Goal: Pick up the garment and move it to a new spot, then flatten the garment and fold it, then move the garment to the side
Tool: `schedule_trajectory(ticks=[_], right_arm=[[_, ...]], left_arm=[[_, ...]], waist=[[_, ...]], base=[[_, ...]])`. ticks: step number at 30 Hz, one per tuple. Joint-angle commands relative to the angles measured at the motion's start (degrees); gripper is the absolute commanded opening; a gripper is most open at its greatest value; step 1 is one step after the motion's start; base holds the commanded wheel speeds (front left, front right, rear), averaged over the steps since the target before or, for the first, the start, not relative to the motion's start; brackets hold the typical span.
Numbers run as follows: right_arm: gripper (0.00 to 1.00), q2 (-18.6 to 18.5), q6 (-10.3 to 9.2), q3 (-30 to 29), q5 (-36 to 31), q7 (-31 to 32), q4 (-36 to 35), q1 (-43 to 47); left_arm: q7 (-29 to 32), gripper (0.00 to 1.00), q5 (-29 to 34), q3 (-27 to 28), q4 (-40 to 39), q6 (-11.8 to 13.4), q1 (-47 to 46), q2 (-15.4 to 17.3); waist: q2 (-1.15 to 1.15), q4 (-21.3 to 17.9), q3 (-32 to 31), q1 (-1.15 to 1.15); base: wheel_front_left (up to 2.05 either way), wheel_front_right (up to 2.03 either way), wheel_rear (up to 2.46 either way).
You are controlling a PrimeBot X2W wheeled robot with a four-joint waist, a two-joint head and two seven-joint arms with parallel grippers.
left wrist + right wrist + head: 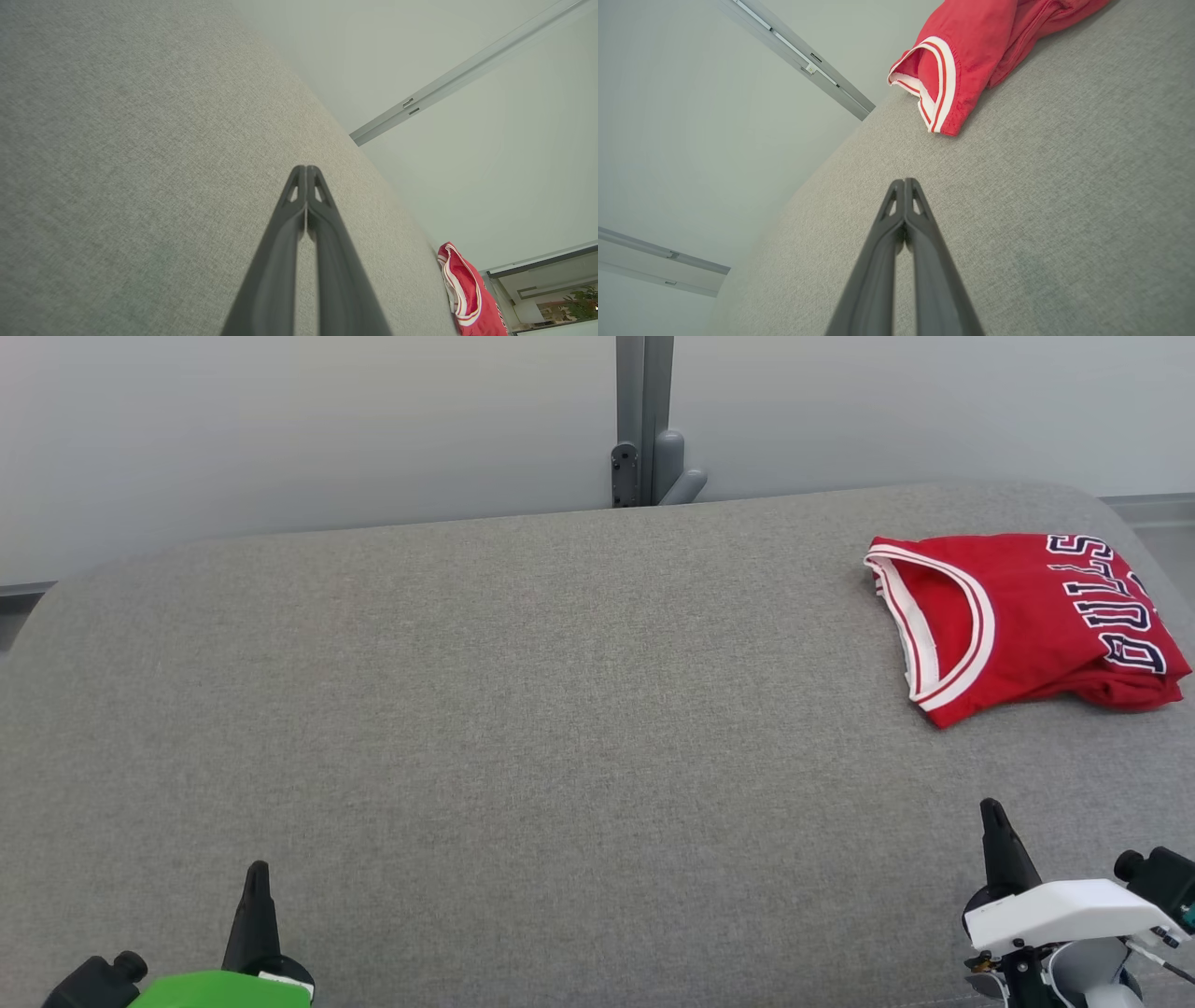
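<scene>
**Desk:** What are we looking at here?

**Field:** We are looking down on a broad grey fabric surface (523, 728). It is stretching across the head view, and its woven top is lying smooth through the middle of the frame. Its far edge is curving along the upper part of the picture.

**Desk:** And where are we finding the red garment (1022, 616)?

**Field:** It is lying folded at the upper right of the frame, close to the surface's right edge. Its white-and-red trim is facing frame-left, and dark, white-edged lettering is running down its right side.

**Desk:** What are the pincers doing?

**Field:** The left gripper (256, 873) is sitting at the lower left above a green housing (219, 989). The right gripper (991, 810) is sitting at the lower right above a white housing (1064, 907). Both are pointing up the frame, apart from the garment. In the wrist views we are seeing each pair of dark fingers (275, 261) pressing together at the tips and gripping nothing.

**Desk:** How is the room looking?

**Field:** A plain pale wall (280, 420) is rising behind the surface. A grey upright post (644, 411) is standing at top centre, with a rounded grey fitting at its foot. In the lower right corner of the left wrist view we are making out green foliage (584, 302).
</scene>
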Motion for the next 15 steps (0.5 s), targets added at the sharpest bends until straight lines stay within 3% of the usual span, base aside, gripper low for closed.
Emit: schedule_trajectory(ticks=[1, 15], right_arm=[[0.0, -0.5, -0.02, -0.1, 2.4, 0.6, -0.9, -1.2], [0.0, -0.6, -0.03, -0.1, 13.2, 3.0, -1.7, -1.7]], left_arm=[[0.4, 0.0, -1.9, 0.4, -0.7, -0.1, -1.5, 0.4], [2.9, 0.0, -10.6, 0.8, -1.1, -0.1, -3.0, 0.4]], waist=[[0.0, 0.0, 0.0, 0.0], [0.0, 0.3, 0.0, 0.0]], base=[[0.0, 0.0, 0.0], [0.0, 0.0, 0.0]])
